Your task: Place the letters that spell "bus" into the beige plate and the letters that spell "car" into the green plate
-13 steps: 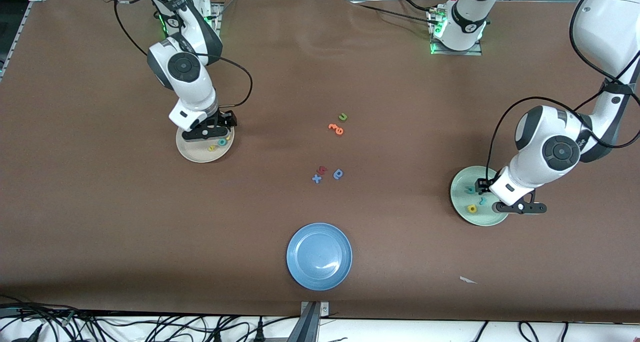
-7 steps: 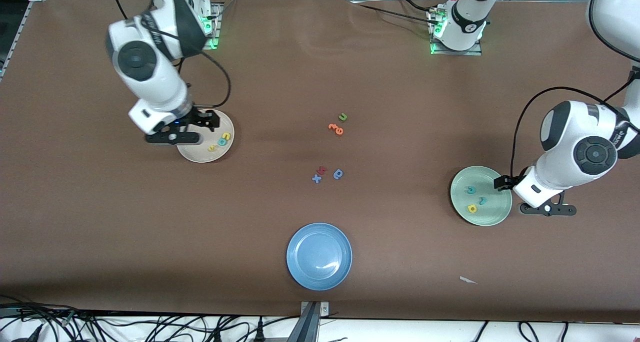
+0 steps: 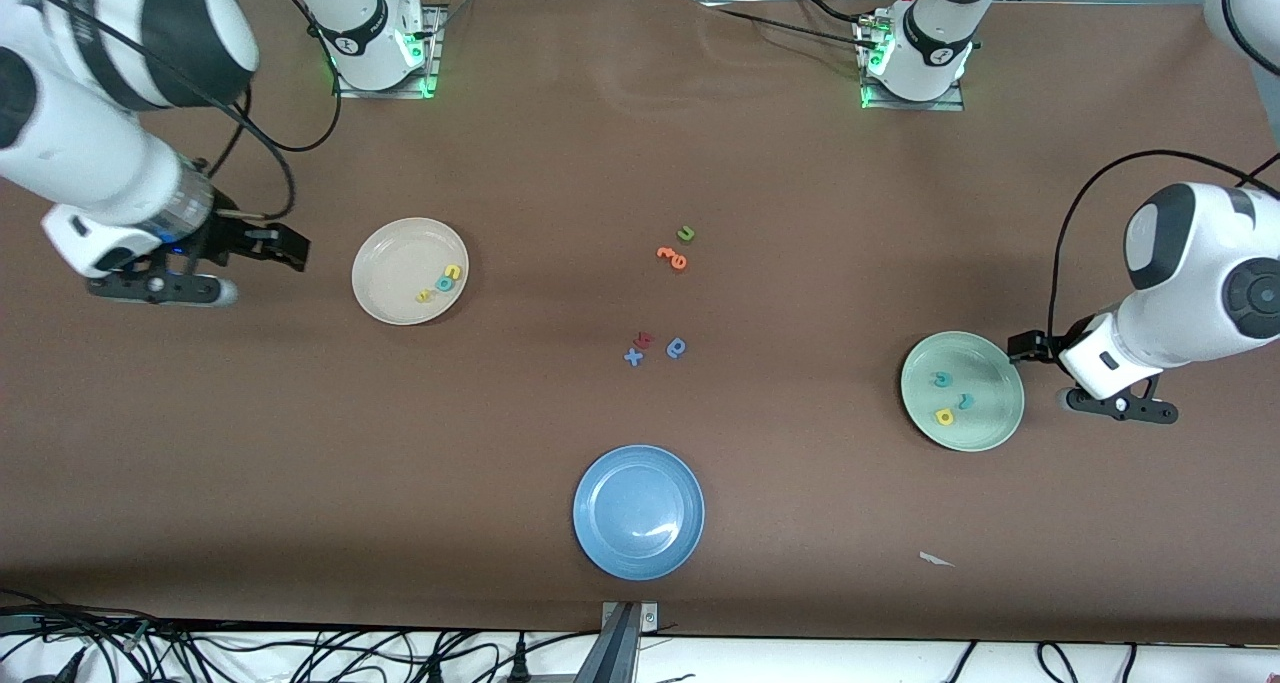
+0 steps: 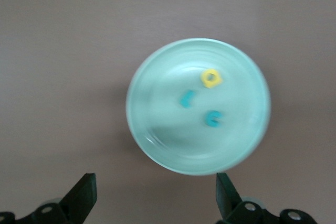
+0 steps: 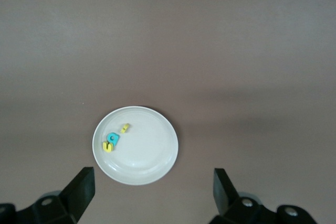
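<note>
brown table [image 3: 800, 523]: left gripper [image 3: 1032, 348] beside the green plate [image 3: 990, 428], right gripper [image 3: 285, 248] near the beige plate [image 3: 385, 303], both released, jaws wide.

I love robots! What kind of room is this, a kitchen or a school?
Probably a robot lab, not a kitchen. Two white arms are bolted to a brown table, loose cables run along its edge, and foam letters are sorted into a beige plate and a green plate.
</note>
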